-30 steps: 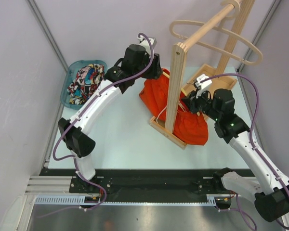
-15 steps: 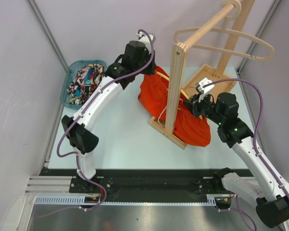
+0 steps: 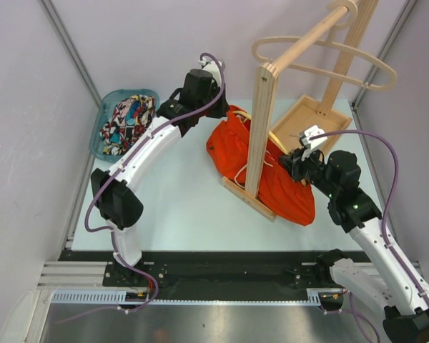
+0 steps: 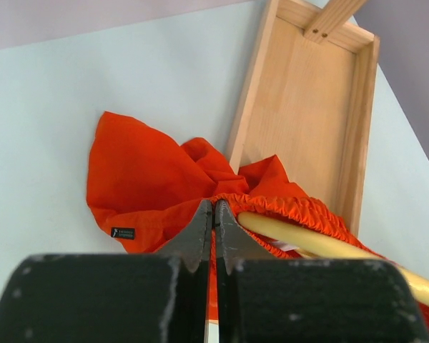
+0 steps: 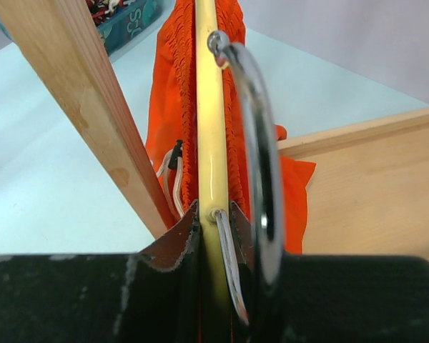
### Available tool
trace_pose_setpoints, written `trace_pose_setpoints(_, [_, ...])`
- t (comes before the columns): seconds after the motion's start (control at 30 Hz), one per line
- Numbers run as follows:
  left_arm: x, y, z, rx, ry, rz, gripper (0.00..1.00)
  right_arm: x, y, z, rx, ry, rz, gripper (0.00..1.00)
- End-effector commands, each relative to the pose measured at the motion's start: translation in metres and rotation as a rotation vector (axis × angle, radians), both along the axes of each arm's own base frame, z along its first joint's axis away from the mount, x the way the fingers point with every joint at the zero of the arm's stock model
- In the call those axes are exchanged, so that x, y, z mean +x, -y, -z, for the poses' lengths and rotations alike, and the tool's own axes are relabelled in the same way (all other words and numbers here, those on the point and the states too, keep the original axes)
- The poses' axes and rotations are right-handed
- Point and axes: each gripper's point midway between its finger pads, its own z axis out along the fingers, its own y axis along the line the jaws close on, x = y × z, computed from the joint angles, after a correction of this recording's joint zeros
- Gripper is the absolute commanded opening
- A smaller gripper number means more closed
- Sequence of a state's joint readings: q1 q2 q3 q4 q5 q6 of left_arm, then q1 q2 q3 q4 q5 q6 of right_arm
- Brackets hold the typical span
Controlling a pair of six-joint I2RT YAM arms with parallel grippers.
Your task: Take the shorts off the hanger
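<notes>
Right wrist view: right claw is clamped on the pale bar of the hanger, just below its metal hook.
Risk at that grip: it holds the bar at one spot only, so a sideways tug would probably swing the hanger round in the fingers.
Drawstring: dangles beside the bar, and could catch on the hook as the cloth slides.
Orange shorts: not off yet. The waistband is threaded on the hanger and the body is slumped on the table, across the rack's foot.
Post: stands between the two claws. Cloth shows on both sides of it, but I cannot tell whether it wraps round.
Risk at the post: pulling apart from here could drag the shorts against it and shift or tip the rack.
Left claw: fingers are pinched together on a fold of the orange waistband, right beside the bar.
Risk at that pinch: it is thin and on gathered elastic, so it may slip free mid-pull.
Tray: wooden, just behind the shorts.
Print shorts: in the blue basket at far left, well apart. That pair looks finished.
Rail hanger: bare, high on the rack.
</notes>
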State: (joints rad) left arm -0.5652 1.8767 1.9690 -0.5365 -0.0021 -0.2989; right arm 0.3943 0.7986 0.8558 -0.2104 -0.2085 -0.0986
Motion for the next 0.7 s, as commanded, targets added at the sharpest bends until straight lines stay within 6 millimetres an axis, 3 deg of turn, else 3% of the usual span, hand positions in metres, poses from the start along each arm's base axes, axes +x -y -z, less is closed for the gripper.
trace_pose_setpoints(0.0, [0.014, -0.04, -0.019, -0.003, 0.056, -0.118, 0.0, -0.006, 0.027, -0.083, 0.166, 0.262, 0.121, 0.0])
trace_pose_setpoints(0.23, [0.017, -0.048, -0.011, 0.009, 0.049, -0.142, 0.0, -0.015, 0.034, -0.089, 0.209, 0.279, 0.139, 0.0])
trace_pose_setpoints(0.5, [0.018, -0.06, -0.023, -0.002, 0.074, -0.161, 0.0, -0.024, 0.039, -0.069, 0.146, 0.248, 0.141, 0.0])
trace_pose_setpoints(0.6, [0.01, -0.052, -0.036, -0.041, 0.083, -0.097, 0.0, -0.027, 0.04, -0.065, 0.144, 0.245, 0.14, 0.0])
trace_pose_setpoints(0.67, [-0.008, -0.031, -0.049, -0.112, 0.08, 0.046, 0.0, -0.026, 0.036, -0.064, 0.15, 0.239, 0.122, 0.0])
